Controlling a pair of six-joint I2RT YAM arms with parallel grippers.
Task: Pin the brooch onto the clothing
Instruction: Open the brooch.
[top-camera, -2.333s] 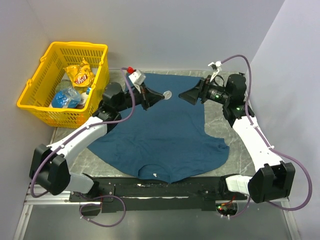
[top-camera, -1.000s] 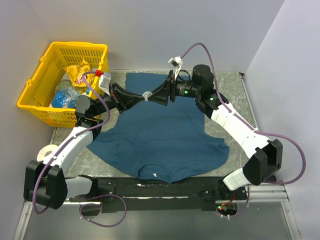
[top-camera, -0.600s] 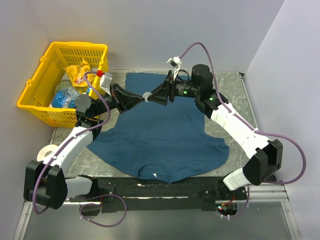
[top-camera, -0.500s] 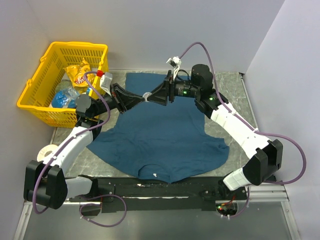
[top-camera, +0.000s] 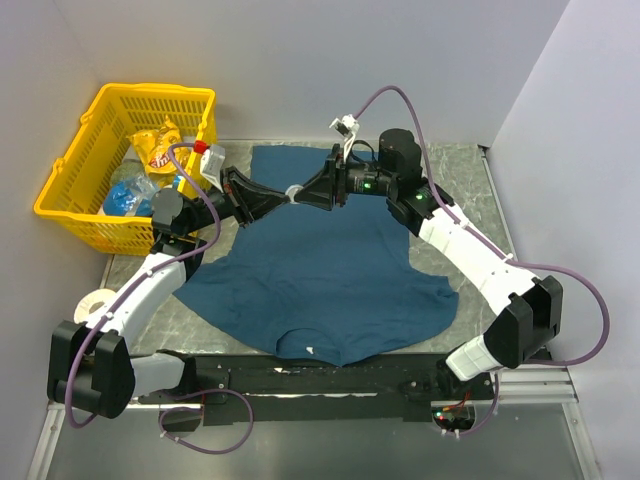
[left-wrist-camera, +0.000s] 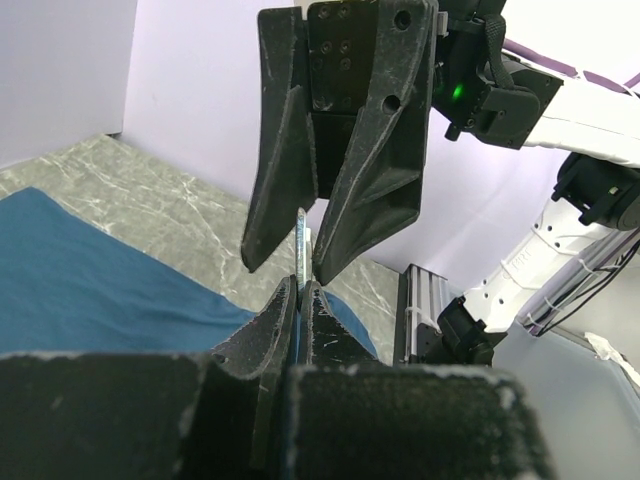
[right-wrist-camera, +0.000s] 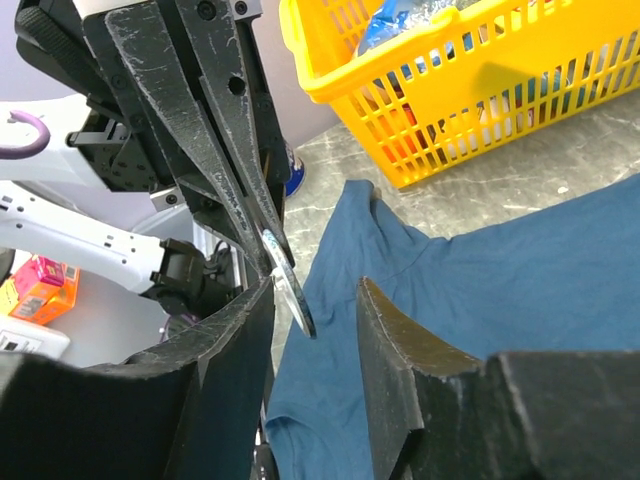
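Observation:
The clothing (top-camera: 320, 270), a dark teal T-shirt, lies flat on the table, also showing in the left wrist view (left-wrist-camera: 80, 280) and the right wrist view (right-wrist-camera: 480, 280). Above its far hem, my left gripper (top-camera: 288, 196) is shut on the brooch (top-camera: 294, 192), a thin silver disc seen edge-on (left-wrist-camera: 300, 245) (right-wrist-camera: 291, 285). My right gripper (top-camera: 302, 195) faces it tip to tip. Its jaws stand open around the disc's free half (right-wrist-camera: 315, 290), with the disc close to one finger (right-wrist-camera: 255, 330) and a gap to the other.
A yellow basket (top-camera: 75, 170) holding snack bags stands at the table's far left, also seen in the right wrist view (right-wrist-camera: 470, 110). A white roll (top-camera: 95, 300) lies by the left arm. Grey walls close in on the back and both sides.
My right gripper's jaws have narrowed around the brooch over the last second. Before that, both arms swung left and brought their grippers tip to tip. The left grip is unchanged.

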